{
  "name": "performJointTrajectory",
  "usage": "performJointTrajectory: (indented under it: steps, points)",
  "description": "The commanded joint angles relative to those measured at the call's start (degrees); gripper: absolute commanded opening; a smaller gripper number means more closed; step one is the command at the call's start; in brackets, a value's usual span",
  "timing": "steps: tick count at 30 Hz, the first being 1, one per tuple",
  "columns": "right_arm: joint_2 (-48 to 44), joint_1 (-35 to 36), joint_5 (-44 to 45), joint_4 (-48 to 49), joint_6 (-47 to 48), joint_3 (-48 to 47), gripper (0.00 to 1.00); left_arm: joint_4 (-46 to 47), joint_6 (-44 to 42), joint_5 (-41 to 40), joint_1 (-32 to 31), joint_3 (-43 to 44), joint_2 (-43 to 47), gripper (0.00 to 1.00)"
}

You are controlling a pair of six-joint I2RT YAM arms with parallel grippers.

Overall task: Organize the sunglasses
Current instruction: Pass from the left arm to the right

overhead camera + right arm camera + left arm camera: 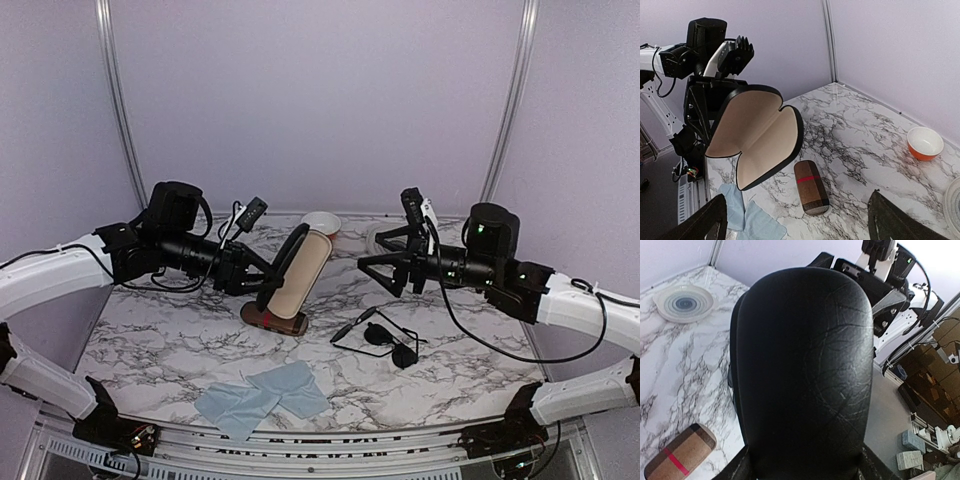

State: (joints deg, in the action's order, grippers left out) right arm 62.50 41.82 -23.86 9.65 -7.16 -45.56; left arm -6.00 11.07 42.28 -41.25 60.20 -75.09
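From above, the left gripper [262,275] is clamped on the open black case [305,272]. The sunglasses [385,335] lie on the table [470,350], near the right gripper [375,272], which is spread apart.

The left wrist view shows the case's black back.

In the right wrist view, its tan inside is bare, and the plaid case [811,187] lies shut.

Bright, even overhead light; we see only soft shadows on the tabletop [180,340]. The black case [805,380], up close, looks slightly soft, and the wrist-view edges bend.

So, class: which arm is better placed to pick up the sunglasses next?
Right. The right pincer is open and empty, near the sunglasses lying on its side of the table. The left pincer is occupied, holding the open black case.
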Motion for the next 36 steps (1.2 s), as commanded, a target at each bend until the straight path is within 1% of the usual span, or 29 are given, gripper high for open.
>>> performJointTrajectory:
  steps: [1, 3, 6, 9, 12, 15, 16, 21, 24, 30, 34, 36]
  points:
    - [0.39, -0.08, -0.91, -5.36, 1.26, -3.39, 0.93, -9.45, -4.89, 2.01, 0.09, 2.42, -1.57, 0.32]
    - [0.47, 0.26, -2.05, -7.28, 4.49, -3.81, 0.92, -11.32, -5.72, 3.7, 0.12, 2.7, -2.98, 0.31]
    - [1.32, 1.57, 0.12, -11.09, 10.01, -4.95, 0.91, -13.08, -5.65, 6.49, 0.07, 3.28, -5.7, 0.27]
    - [3.06, 5.0, 4.72, -16.04, 17.17, -7.39, 0.89, -14.18, -5.74, 9.3, 0.03, 3.74, -8.05, 0.27]
    - [4.08, 10.4, 10.27, -18.1, 26.0, -8.49, 0.88, -15.81, -5.8, 10.52, -0.05, 4.57, -10.22, 0.27]
    - [4.97, 12.36, 13.41, -17.26, 30.23, -8.92, 0.84, -18.44, -6.36, 11.3, -0.41, 5.88, -12.74, 0.26]
    - [5.06, 12.76, 14.04, -16.01, 32.04, -8.53, 0.81, -19.03, -6.54, 11.76, -0.66, 6.11, -13.23, 0.26]
    - [5.54, 15.43, 15.94, -10.8, 42.4, -5.68, 0.77, -20.75, -7.67, 12.45, -2.27, 6.49, -14.74, 0.26]
    - [7.34, 15.61, 16.08, -11.45, 45.12, -7.06, 0.71, -21.07, -8.15, 12.62, -2.6, 6.27, -14.88, 0.26]
    - [11.67, 15.68, 14.61, -16.83, 48.68, -10.78, 0.59, -21.12, -8.48, 13.27, -3.12, 5.75, -15.04, 0.24]
    - [12.79, 15.96, 13.93, -15.8, 49.13, -11.26, 0.47, -21.08, -8.51, 12.96, -3.38, 5.19, -15.34, 0.23]
    - [13.03, 16.28, 13.35, -14.73, 49.14, -11.27, 0.45, -21.12, -8.53, 12.91, -3.56, 5.1, -15.31, 0.23]
